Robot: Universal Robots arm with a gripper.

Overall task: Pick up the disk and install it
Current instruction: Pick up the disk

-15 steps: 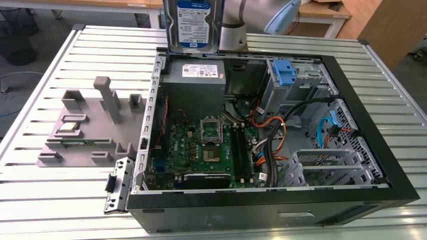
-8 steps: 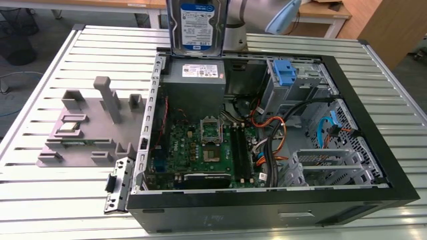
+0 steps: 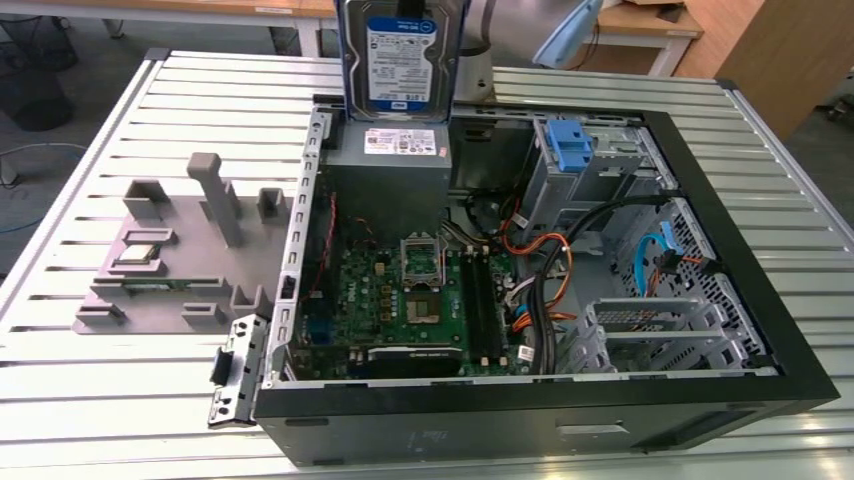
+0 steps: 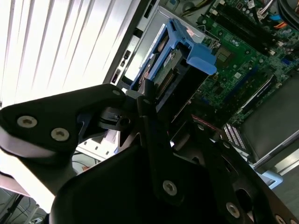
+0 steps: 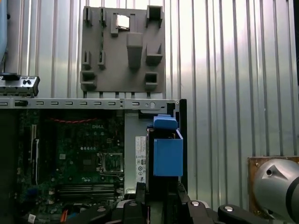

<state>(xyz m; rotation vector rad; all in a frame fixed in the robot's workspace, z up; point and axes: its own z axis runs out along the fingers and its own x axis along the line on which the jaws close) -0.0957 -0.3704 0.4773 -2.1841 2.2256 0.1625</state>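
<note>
The disk (image 3: 398, 55) is a silver hard drive with a white-and-blue label. It hangs upright in the air at the back of the open computer case (image 3: 747, 330), just above the grey power supply (image 3: 400, 150). In both wrist views its blue plastic bracket (image 5: 167, 156) frames it, and my gripper (image 5: 161, 193) is shut on the disk (image 4: 170, 60), one black finger (image 4: 150, 114) on each flat side. The disk touches nothing but the gripper (image 4: 168, 105).
Inside the case lie the green motherboard (image 3: 414, 290), cables, a tall blue latch piece (image 3: 567, 145) at the back and a metal drive cage (image 3: 667, 335) at the exterior view's right. A grey fixture (image 3: 174, 250) stands on the slatted table (image 3: 80, 400) beside the case.
</note>
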